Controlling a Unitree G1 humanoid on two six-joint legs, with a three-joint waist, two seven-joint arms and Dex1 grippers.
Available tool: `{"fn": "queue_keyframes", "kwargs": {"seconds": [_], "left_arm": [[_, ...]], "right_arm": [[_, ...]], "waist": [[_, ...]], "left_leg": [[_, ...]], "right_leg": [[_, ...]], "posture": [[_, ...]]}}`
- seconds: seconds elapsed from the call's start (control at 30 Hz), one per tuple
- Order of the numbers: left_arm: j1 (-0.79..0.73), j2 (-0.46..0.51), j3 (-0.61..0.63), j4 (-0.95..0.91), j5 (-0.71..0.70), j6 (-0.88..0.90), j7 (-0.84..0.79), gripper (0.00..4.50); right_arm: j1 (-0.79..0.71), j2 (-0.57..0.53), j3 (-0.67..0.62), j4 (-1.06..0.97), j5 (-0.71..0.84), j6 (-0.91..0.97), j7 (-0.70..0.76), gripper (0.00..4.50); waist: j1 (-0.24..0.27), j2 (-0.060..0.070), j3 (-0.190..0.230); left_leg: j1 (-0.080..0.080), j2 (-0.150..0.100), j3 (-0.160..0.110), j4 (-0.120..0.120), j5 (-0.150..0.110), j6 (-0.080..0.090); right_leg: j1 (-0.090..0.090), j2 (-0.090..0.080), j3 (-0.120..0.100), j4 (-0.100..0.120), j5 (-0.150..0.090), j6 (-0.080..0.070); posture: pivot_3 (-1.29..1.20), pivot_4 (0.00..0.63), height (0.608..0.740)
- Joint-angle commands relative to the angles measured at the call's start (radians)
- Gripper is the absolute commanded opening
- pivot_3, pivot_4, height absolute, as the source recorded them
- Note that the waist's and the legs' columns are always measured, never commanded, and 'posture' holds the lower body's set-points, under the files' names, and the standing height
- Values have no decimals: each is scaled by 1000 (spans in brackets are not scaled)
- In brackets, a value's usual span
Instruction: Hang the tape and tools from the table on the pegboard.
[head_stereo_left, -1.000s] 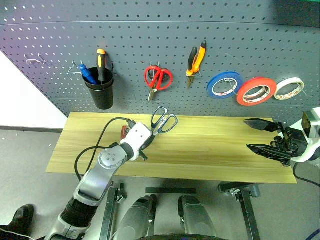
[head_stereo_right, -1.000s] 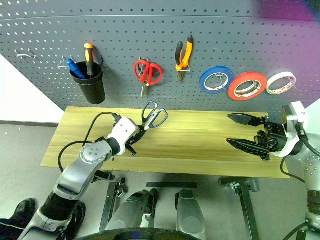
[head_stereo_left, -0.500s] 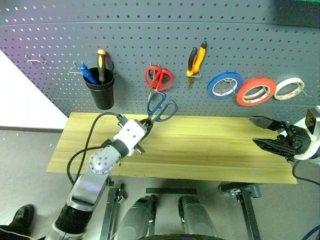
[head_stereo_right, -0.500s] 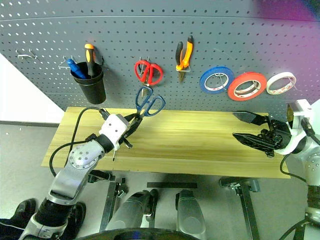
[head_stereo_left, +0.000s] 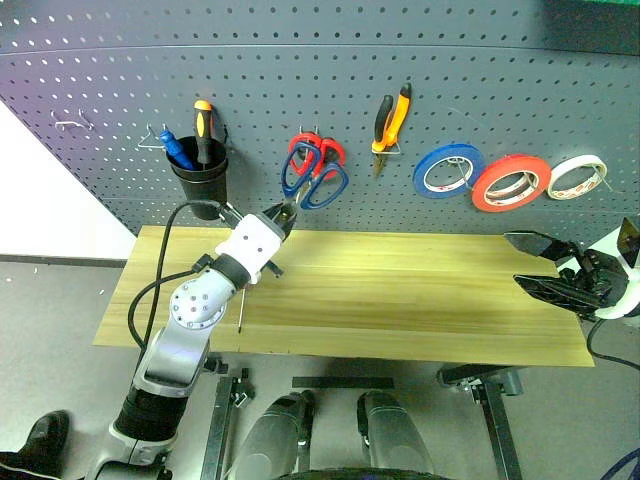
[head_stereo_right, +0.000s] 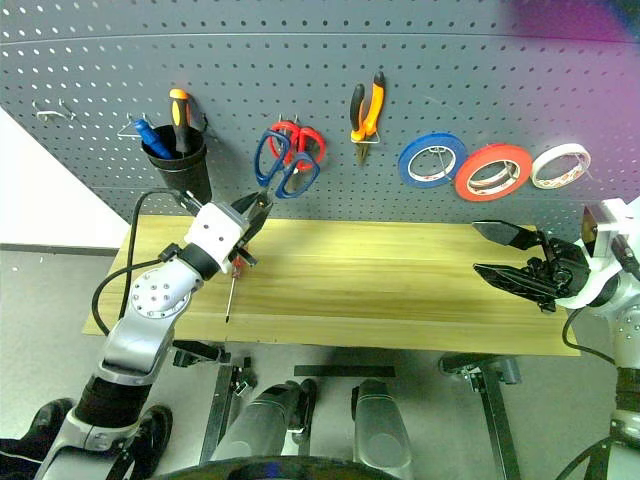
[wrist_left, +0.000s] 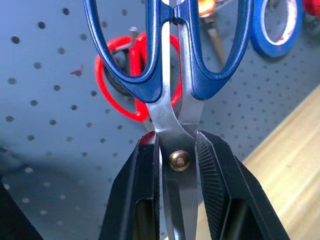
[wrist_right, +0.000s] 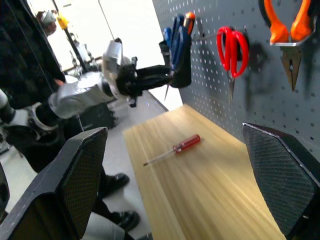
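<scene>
Left gripper (head_stereo_left: 281, 213) has its jaws clamped on the blades of the dark-blue-handled steel scissors (head_stereo_left: 315, 180), right at the pivot screw. Scissors are off the counter, handles up against the dark grey perforated pegboard (head_stereo_left: 320, 90), overlapping the red-handled scissors (head_stereo_left: 330, 150) already hanging there. Can't tell whether the blue handles are on a hook.

Right gripper (head_stereo_left: 543, 267) is over the right end of the light yellowish wooden counter (head_stereo_left: 400, 300), jaws wide apart, holding nothing, well apart from the action.

Slim red-handled screwdriver (wrist_right: 172, 149) lies flat on the counter near its left end, just beside the left forearm; in the head views its thin shaft (head_stereo_left: 239, 310) points toward the front edge.

Hanging on the pegboard:
- orange-and-black-handled pliers (head_stereo_left: 391, 118) on a wire hook, nose down, right of the red scissors
- blue tape roll (head_stereo_left: 449, 170), then the flat red tape ring (head_stereo_left: 512, 182), then a white tape roll (head_stereo_left: 578, 176), in a row going right, the red ring slightly overlapping the blue one
- black plastic cup (head_stereo_left: 200, 180) at left holding a yellow-and-black screwdriver (head_stereo_left: 203, 125) and a blue-handled tool (head_stereo_left: 175, 148)

Bare wire hook (head_stereo_left: 68, 124) sits far left on the board.
</scene>
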Motion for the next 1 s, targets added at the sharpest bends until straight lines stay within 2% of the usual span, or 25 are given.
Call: {"fn": "queue_keyframes", "kwargs": {"seconds": [0.03, 0.33, 0.6, 1.0], "left_arm": [[-31, -8, 23, 12, 4, -53, 12, 748], [-56, -26, 17, 76, 0, -82, 5, 748], [-90, -66, 16, 142, -18, -83, -2, 748], [-183, -122, -8, 312, 41, -120, 37, 748]], "right_arm": [[0, 5, -57, -87, 68, 29, -11, 4500], [35, 13, -80, -189, 140, 97, -43, 4500], [34, 19, -69, -196, 126, 87, -58, 4500], [44, 25, -57, -205, 117, 85, -73, 4500]], "waist": [[-1, 0, 0], [-1, 1, -1], [-1, 1, -1], [-3, 2, -3]], "left_leg": [[0, 0, 0, 0, 0, 0], [0, 0, 0, 1, 0, 0], [0, 0, 1, 2, 0, 0], [0, 0, 1, 5, 0, 1]], "right_leg": [[0, 0, 0, 0, 0, 0], [0, 0, 0, 1, 0, 0], [0, 0, 0, 1, 0, 0], [1, 0, 0, 3, 0, 1]], "posture": [[-178, 144, 740], [-193, 149, 740], [-194, 147, 740], [-208, 136, 740]]}}
